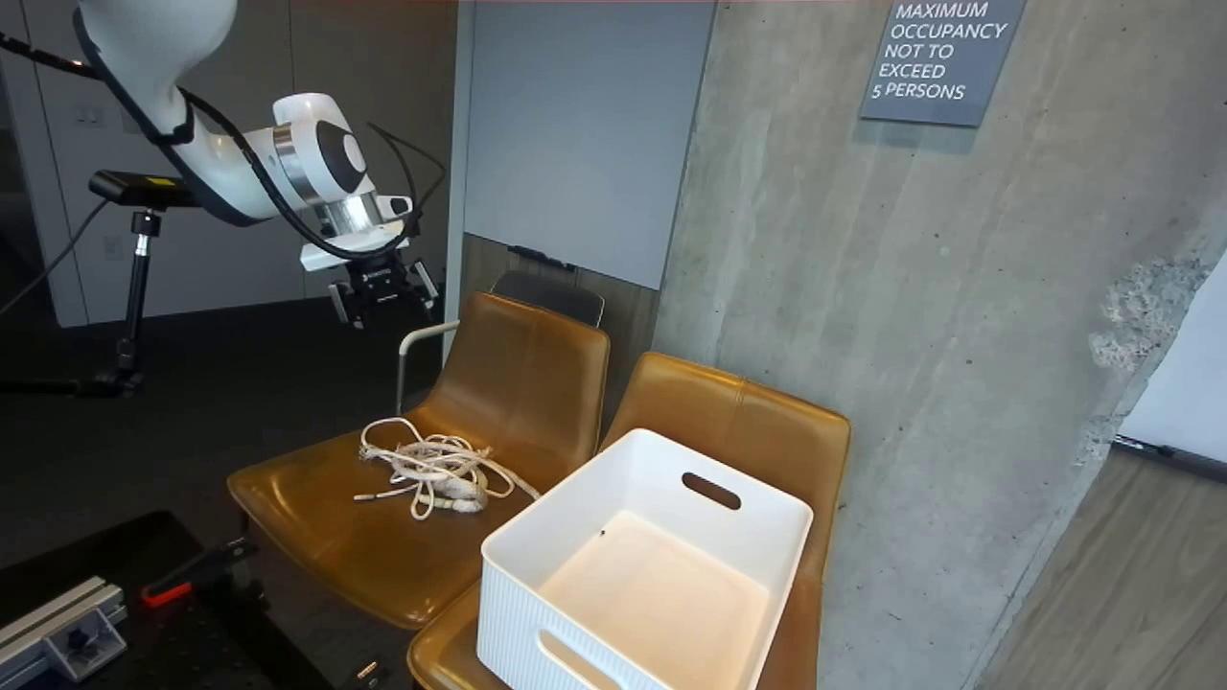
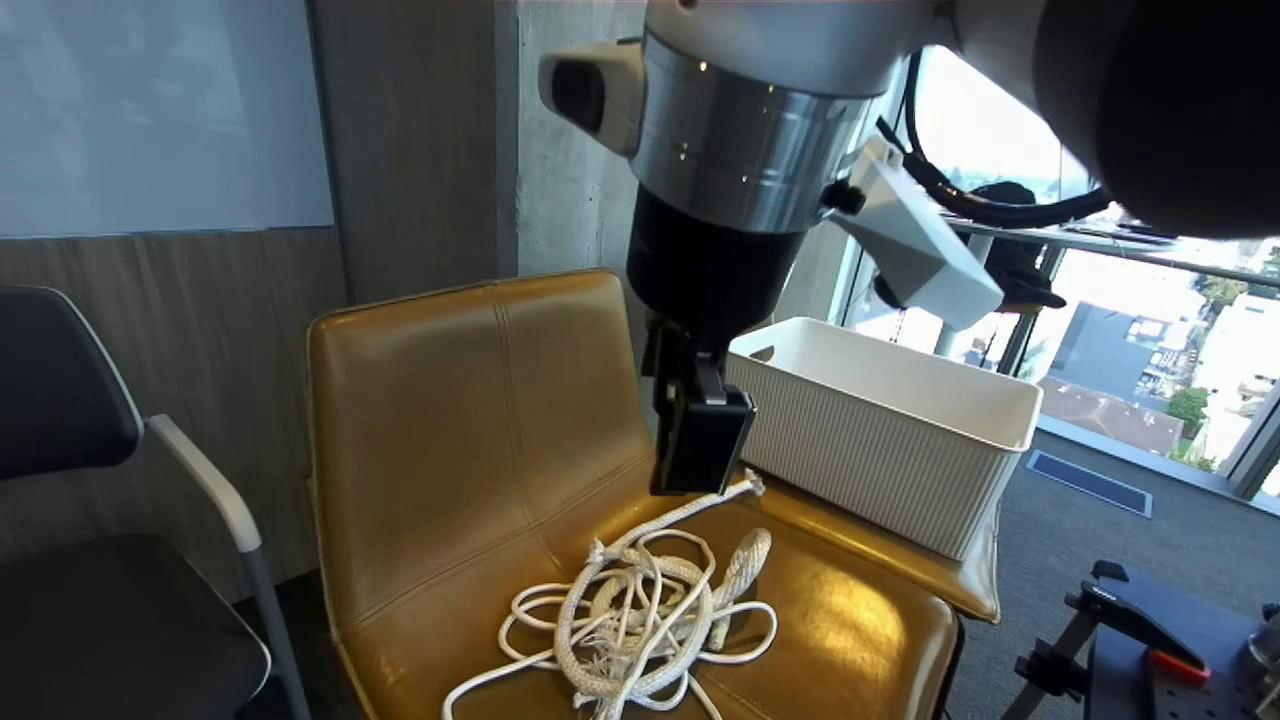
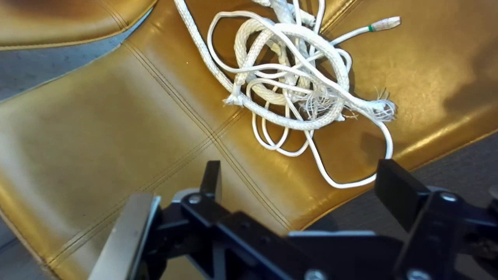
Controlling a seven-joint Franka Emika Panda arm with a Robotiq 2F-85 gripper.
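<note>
My gripper [image 1: 385, 295] is open and its jaws hold nothing. It hangs in the air above and behind the seat of a tan leather chair [image 1: 522, 383]. In an exterior view the black fingers [image 2: 703, 445] appear side-on in front of the chair's backrest edge. A loose tangled bundle of white rope [image 2: 640, 660], thick and thin strands with frayed ends, lies on that seat. In the wrist view both fingers [image 3: 300, 171] are spread wide, with the rope [image 3: 299, 124] beyond them. The right finger covers part of a thin rope loop; they appear apart in height.
A white ribbed bin [image 1: 537, 613] with handle slots stands on a second tan chair [image 1: 776, 407] beside the rope's chair. It also shows in an exterior view [image 2: 860, 455]. A dark chair with a grey armrest [image 2: 205, 480] is nearby. A camera on a stand [image 1: 144, 189] is near the arm.
</note>
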